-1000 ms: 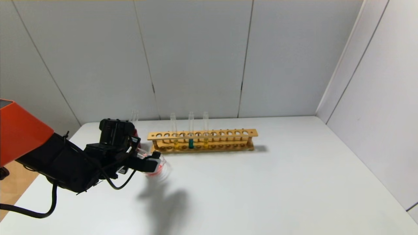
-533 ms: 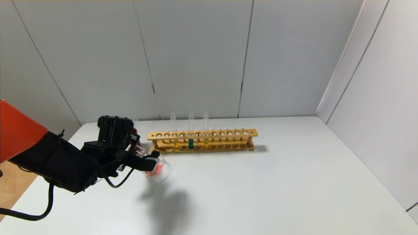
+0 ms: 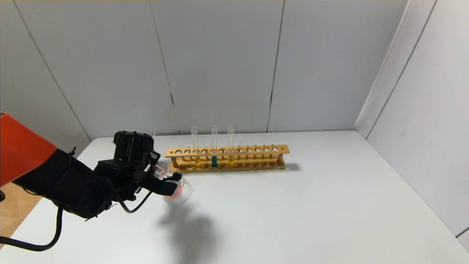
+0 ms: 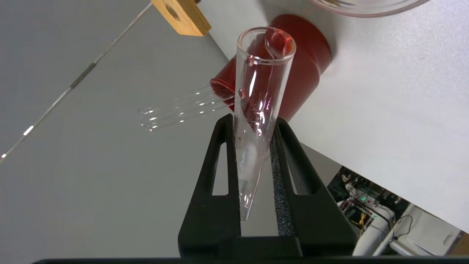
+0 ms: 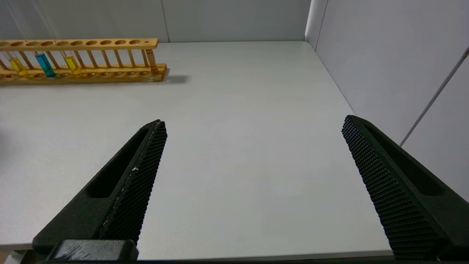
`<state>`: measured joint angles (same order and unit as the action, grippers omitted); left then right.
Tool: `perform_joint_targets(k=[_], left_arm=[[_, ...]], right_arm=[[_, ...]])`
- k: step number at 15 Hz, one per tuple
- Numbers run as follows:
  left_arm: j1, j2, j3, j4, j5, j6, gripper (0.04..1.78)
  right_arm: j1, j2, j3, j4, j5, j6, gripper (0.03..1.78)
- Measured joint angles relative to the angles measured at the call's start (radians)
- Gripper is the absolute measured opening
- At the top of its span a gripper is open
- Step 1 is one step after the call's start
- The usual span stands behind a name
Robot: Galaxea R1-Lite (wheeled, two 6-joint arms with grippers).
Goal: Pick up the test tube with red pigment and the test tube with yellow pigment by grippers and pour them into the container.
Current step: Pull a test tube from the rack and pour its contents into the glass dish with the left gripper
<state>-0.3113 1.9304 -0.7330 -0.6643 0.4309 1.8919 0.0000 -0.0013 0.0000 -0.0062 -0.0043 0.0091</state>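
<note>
My left gripper (image 3: 166, 180) is shut on the test tube with red pigment (image 4: 256, 91) and holds it tipped over at the near left of the rack, just above the clear glass container (image 3: 182, 194). In the left wrist view the gripper (image 4: 253, 123) pinches the tube's round end, and the tube holds only red streaks. Red liquid lies in the container, whose rim (image 4: 366, 4) shows past the tube's mouth. Two yellow tubes (image 3: 197, 159) (image 3: 231, 158) stand in the wooden rack (image 3: 256, 158). My right gripper (image 5: 253, 124) is open and empty above the table's near right part.
A teal tube (image 3: 214, 160) stands between the yellow ones. A dark red cup (image 4: 307, 69) with empty clear tubes (image 4: 176, 110) stands behind the left gripper. Grey walls close the table at the back and on the right.
My left gripper has swayed a little left and back beside the container, still holding the tube. The rack and its tubes have not moved.
</note>
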Motion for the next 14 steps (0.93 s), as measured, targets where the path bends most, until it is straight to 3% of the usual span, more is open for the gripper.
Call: perform_joint_targets(k=[4, 14], left_arm=[[-0.013, -0.002, 0.002, 0.000, 0.048, 0.019, 0.31], [-0.021, -0.012, 0.001, -0.001, 0.054, 0.045, 0.31]], right_arm=[[0.000, 0.000, 0.000, 0.000, 0.000, 0.000, 1.75], [0.000, 0.000, 0.000, 0.001, 0.000, 0.000, 1.75]])
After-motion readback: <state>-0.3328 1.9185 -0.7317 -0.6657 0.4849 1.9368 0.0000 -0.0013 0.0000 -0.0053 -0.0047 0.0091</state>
